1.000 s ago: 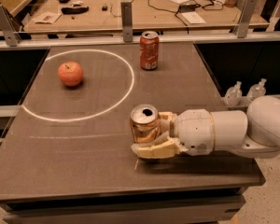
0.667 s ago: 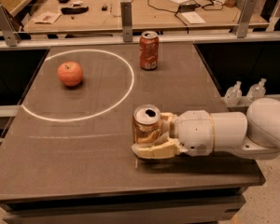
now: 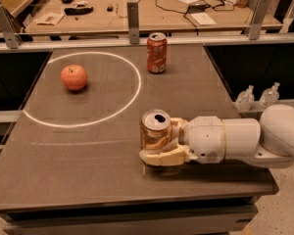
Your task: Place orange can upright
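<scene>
One step left for you, I'd say: release and pull back; orange can [image 3: 156, 129] stands upright on the counter [image 3: 78, 165], lower centre of frame, end effector [image 3: 161, 150] opening around it from the right

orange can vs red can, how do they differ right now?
Orange can is shiny gold; red can is dark red. Orange can is between the opening gripper fingers near the table front; red can stands free at the far edge. Both are upright.
</scene>
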You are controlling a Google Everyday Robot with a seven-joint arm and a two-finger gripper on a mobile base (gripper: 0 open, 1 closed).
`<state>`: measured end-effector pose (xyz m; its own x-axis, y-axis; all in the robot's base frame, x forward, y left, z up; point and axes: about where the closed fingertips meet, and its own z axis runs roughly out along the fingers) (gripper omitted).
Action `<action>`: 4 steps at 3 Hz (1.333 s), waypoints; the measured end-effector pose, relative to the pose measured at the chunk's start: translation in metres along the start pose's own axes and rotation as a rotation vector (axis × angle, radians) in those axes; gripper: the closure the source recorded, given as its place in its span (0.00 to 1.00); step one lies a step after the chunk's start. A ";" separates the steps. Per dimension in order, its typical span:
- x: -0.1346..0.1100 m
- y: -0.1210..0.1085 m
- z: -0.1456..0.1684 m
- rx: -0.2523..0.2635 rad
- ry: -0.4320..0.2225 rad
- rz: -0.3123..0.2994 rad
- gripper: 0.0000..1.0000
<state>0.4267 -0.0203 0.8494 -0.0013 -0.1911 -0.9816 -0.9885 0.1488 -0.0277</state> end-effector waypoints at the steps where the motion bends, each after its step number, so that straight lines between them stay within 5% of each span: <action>1: -0.002 0.000 0.000 0.000 0.000 0.000 0.38; 2: 0.002 -0.003 -0.008 0.017 -0.003 -0.003 0.13; 3: 0.002 -0.003 -0.008 0.017 -0.003 -0.003 0.00; 4: 0.000 -0.006 -0.019 0.026 0.001 -0.005 0.00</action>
<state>0.4298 -0.0399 0.8529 0.0031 -0.1928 -0.9812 -0.9842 0.1733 -0.0372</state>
